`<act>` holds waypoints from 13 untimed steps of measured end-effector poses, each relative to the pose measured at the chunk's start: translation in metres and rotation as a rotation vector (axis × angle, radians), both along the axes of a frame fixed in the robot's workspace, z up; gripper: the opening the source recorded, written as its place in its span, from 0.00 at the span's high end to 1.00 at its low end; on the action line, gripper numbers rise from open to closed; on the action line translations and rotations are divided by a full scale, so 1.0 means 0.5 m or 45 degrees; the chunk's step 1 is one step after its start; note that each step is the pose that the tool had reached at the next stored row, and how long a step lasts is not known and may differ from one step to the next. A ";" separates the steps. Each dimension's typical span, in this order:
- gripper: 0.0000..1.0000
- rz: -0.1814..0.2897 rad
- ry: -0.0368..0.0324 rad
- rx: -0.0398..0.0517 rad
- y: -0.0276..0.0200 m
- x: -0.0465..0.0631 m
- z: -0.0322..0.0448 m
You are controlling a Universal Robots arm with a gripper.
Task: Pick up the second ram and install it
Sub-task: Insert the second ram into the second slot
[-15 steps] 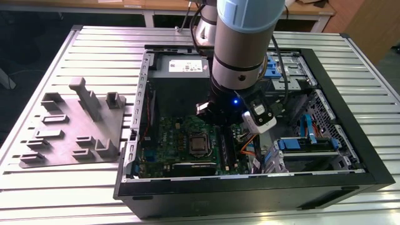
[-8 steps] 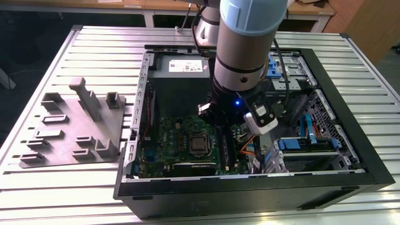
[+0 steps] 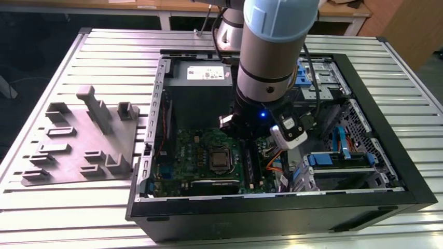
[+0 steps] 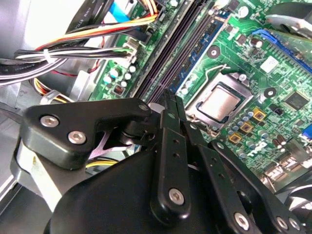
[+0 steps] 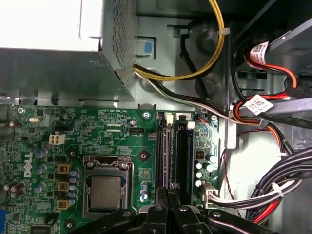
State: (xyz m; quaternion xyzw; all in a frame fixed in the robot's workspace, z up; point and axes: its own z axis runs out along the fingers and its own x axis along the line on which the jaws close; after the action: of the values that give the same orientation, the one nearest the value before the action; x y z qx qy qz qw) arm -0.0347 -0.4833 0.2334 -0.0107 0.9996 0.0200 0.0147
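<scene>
My gripper (image 3: 258, 139) is low inside the open computer case (image 3: 387, 199), over the memory slots beside the silver processor (image 5: 106, 191). The second ram (image 5: 165, 156) stands on edge as a thin dark strip, lined up with the slot nearest the processor. It runs away from my fingertips (image 5: 168, 191). In both wrist views the black fingers (image 4: 170, 105) are pressed together on its near end. How deep the board sits in the slot is hidden. The neighbouring black slot (image 5: 183, 156) lies empty beside it.
Cable bundles (image 5: 282, 187) crowd the side of the slots away from the processor. The grey power supply (image 5: 58, 58) sits past the board's far edge. In the exterior view a grey parts fixture (image 3: 83, 140) lies on the slatted table on that view's left.
</scene>
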 end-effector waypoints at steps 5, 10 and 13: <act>0.89 0.018 -0.0002 0.000 0.0001 0.000 -0.002; 0.89 0.019 0.0000 0.000 0.0000 0.000 -0.004; 0.89 0.019 -0.0002 0.000 0.0001 0.001 -0.005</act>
State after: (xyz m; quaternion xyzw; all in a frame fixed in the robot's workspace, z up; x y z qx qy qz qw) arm -0.0344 -0.4832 0.2310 -0.0180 0.9995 0.0203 0.0147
